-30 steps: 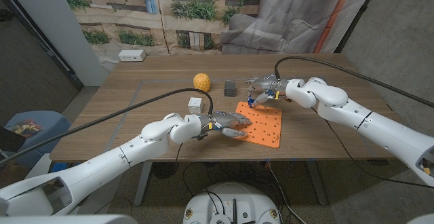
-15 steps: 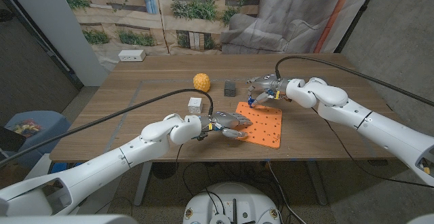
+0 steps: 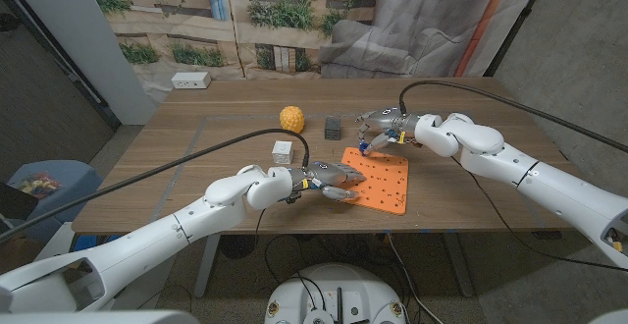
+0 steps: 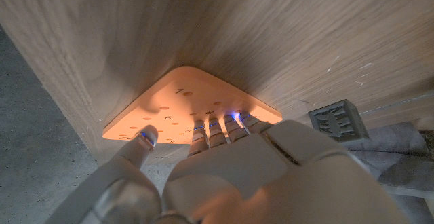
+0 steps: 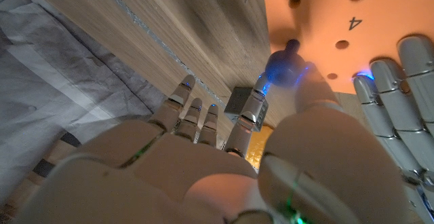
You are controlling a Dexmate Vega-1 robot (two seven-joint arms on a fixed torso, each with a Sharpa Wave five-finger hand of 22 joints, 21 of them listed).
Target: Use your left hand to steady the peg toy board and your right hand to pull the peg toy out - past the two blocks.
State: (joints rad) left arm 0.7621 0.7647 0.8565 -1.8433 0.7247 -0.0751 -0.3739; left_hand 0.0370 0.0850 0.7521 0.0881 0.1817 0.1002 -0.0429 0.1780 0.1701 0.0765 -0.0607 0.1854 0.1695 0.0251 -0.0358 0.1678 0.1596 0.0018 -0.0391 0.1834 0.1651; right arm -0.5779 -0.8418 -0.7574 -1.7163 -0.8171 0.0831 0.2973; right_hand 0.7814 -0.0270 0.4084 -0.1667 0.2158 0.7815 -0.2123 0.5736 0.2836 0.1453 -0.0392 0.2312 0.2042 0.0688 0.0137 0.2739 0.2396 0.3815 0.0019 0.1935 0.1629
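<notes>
Nothing visible has moved since the earlier frames: both arms and every object hold the same places. The left robot hand [image 3: 329,181] presses its fingertips [image 4: 217,123] down on the near left edge of the orange peg toy board [image 3: 381,181], which lies flat on the table [image 3: 196,157], steadying it rather than grasping it. The right robot hand [image 3: 381,134] sits at the board's far left corner, thumb and a finger closed around the blue peg toy [image 5: 283,66], whose stem stands in a hole of the board. The peg looks small, rigid and smooth, probably light and a little slippery, so a pinch low on its rounded knob seems best. A grey block [image 3: 333,125] and a white block [image 3: 283,150] stand off the board to the left; a yellow ball [image 3: 290,118] lies beyond them.
</notes>
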